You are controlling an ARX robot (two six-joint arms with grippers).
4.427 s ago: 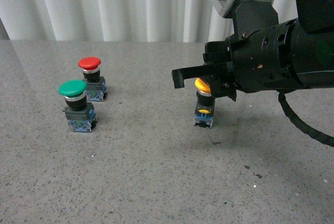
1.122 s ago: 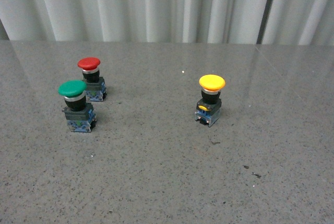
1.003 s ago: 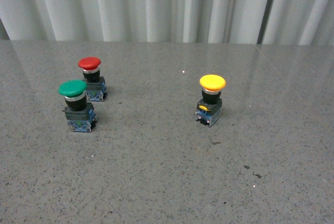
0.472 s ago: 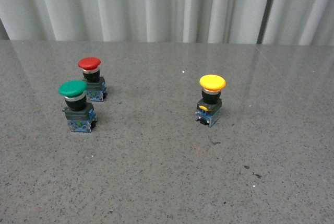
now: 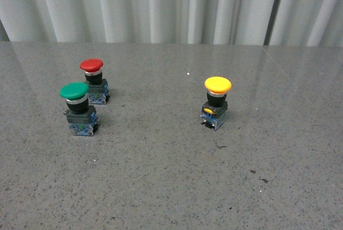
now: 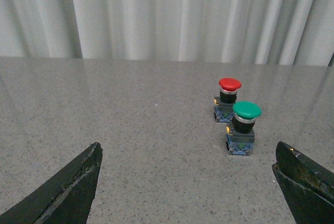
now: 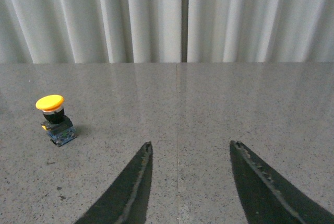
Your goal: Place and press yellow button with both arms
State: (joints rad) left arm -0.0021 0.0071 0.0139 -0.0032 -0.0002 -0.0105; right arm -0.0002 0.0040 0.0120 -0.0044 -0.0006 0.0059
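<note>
Both grippers are spread and carry nothing: the left gripper (image 6: 188,182) has its fingers far apart facing the green button (image 6: 243,128) and red button (image 6: 228,99), while the right gripper (image 7: 190,182), which was over the yellow button (image 5: 215,103) seconds ago, has left the front view. That button stands upright on the grey table (image 5: 161,176), well apart from the other two and unmoved over the last second. Judged from this, placing appears finished and any pressing done.
</note>
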